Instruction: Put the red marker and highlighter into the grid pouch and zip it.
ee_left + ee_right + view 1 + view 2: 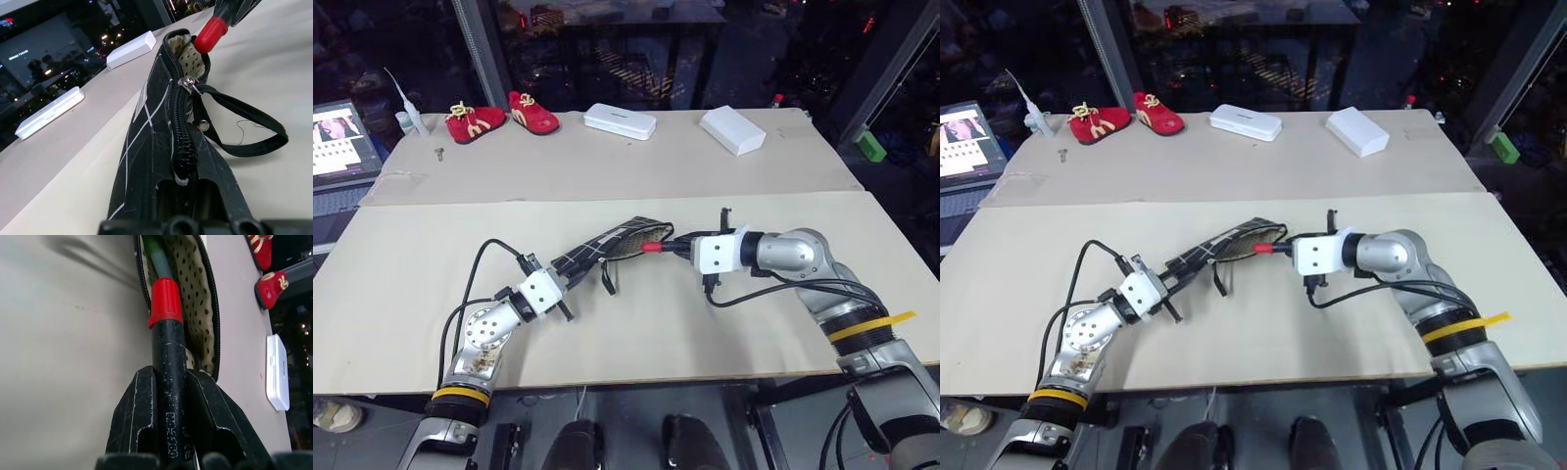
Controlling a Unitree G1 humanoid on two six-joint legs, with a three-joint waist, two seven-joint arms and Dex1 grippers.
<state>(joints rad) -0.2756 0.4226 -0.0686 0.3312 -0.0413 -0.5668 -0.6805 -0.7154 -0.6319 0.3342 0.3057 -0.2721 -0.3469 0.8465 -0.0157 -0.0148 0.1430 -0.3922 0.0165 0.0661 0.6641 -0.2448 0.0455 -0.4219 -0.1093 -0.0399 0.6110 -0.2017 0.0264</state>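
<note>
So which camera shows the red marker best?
The right wrist view: the red marker stands close up between the jaws, red cap at the grid pouch mouth. The left wrist view shows its cap; the eye views show a tiny red tip.

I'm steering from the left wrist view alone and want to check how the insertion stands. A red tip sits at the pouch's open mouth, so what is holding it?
Observer: The right gripper holds the red marker, with its jaws clamped on the dark body and the red cap leading.
Operator: Is the highlighter in already?
Observer: A green stick, apparently the highlighter, lies inside the grid pouch, just ahead of the cap.
Operator: Is there anything else red that I might confuse with it?
Observer: Two red shoes sit at the table's far edge, well away from the pouch.
</note>
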